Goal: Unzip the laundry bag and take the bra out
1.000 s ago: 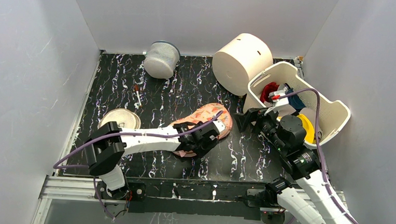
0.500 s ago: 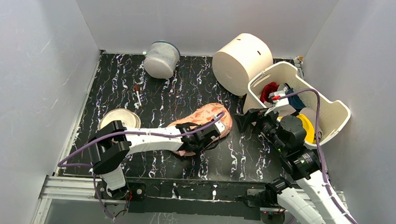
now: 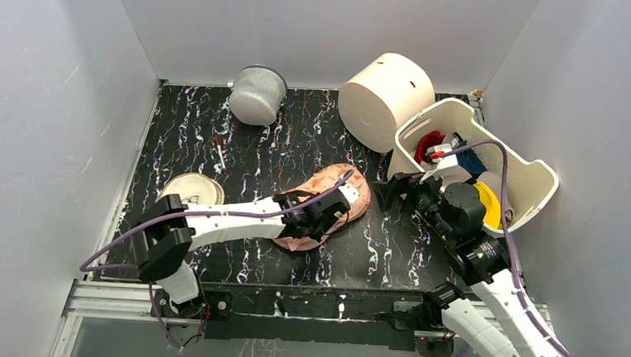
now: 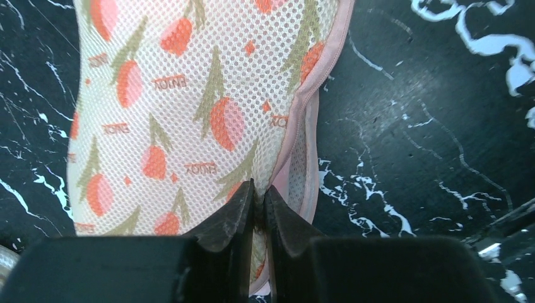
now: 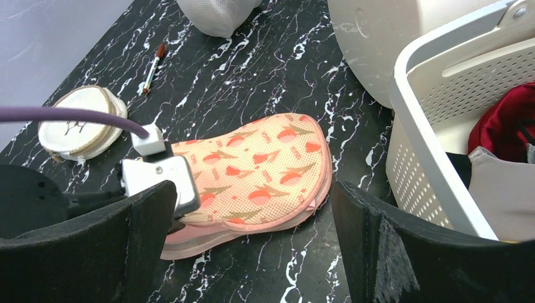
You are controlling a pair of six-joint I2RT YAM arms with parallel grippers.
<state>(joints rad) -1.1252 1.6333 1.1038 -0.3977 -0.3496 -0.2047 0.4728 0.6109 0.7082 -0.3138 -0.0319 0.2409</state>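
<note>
The laundry bag (image 3: 340,192) lies flat at the middle of the table: salmon-orange mesh with red and green motifs and a pink rim. My left gripper (image 3: 324,218) is at its near-left end, shut on the edge of the top flap (image 4: 189,113). The fingertips (image 4: 243,196) pinch the mesh beside the pink rim, and a gap with a pink lower layer (image 5: 208,243) shows under the flap. My right gripper (image 3: 392,191) is open and empty, just right of the bag (image 5: 265,167). The bra is hidden.
A white basket (image 3: 536,171) with red, teal and yellow garments stands at the right. A cream cylinder (image 3: 384,92) and a grey-white mesh cylinder (image 3: 257,94) stand at the back. A round beige disc (image 3: 191,189) and a pen (image 3: 218,150) lie at the left.
My left gripper has closed on the flap edge, and its elbow has shifted left. The right arm has barely moved.
</note>
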